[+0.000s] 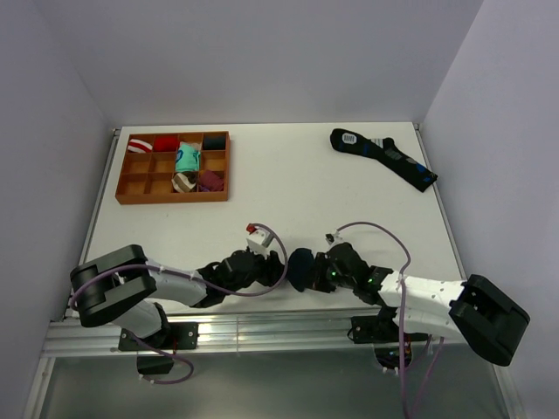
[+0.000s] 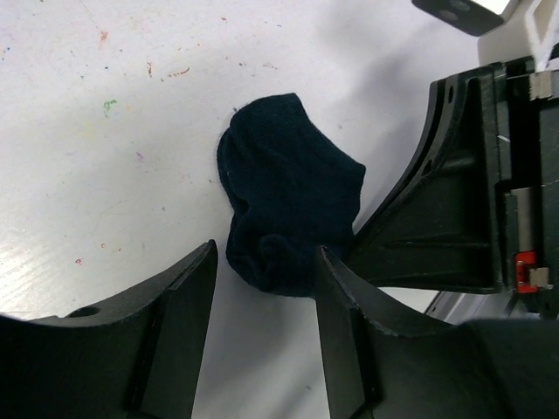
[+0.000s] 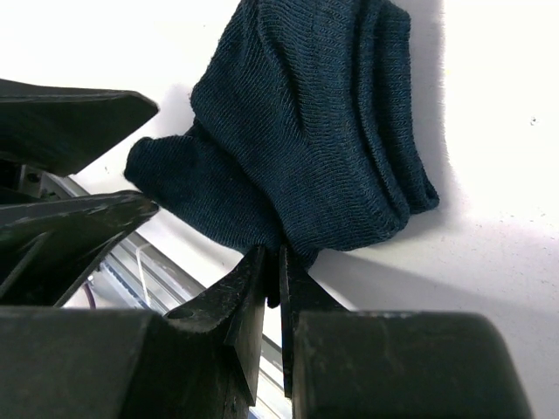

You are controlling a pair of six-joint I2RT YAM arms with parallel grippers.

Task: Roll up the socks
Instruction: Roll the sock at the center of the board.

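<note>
Black on near-black: the right gripper [image 3: 272,257] is pressed almost together, pinching a fold at the edge of the socks [image 3: 323,131]. How much fabric sits between its fingers is hidden. Opposite it, the left gripper [image 2: 266,253] stands spread, with one end of the socks lying between its fingers; whether either finger touches the fabric I cannot tell. The socks lie crumpled on the white table [image 1: 288,175], between the two grippers. From above, both sets of fingertips merge with the dark fabric and are hard to make out. Far beyond the left gripper sits an orange tray [image 1: 172,199]; far beyond the right one lies a long sock [image 1: 384,157] with blue patches.
</note>
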